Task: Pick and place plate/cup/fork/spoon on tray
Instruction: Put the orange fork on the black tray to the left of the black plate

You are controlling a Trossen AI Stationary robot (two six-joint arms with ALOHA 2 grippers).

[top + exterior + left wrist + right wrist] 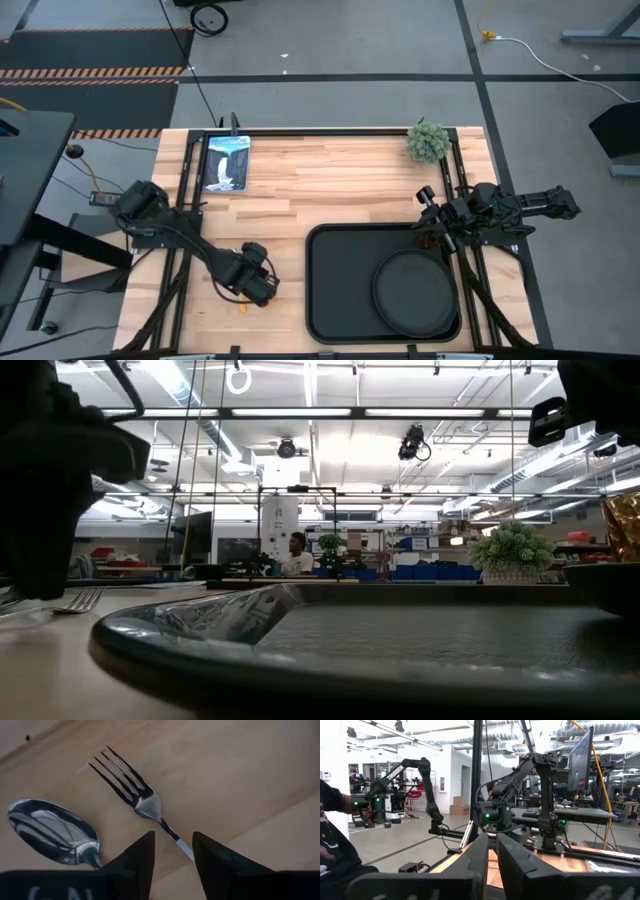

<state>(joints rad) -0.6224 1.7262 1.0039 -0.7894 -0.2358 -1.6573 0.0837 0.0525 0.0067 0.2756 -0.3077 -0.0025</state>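
Note:
The fork (137,800) and the spoon (52,832) lie side by side on the wooden table at its near left; their handles are hidden under my left gripper. My left gripper (172,852) is open, low over the table (258,287), one finger on each side of the fork's neck (175,837), not touching it. The round plate (413,290) lies in the tray (335,290). The amber cup (428,240) stands at the tray's far right corner; the plate hides its base in the low view (622,525). My right gripper (491,840) is shut and empty, pointing level above the cup (428,205).
A small potted plant (428,142) and a picture card (225,162) stand along the table's far edge. Bare wood lies between the tray and my left gripper. A person's dark sleeve (335,845) shows off the table's near side.

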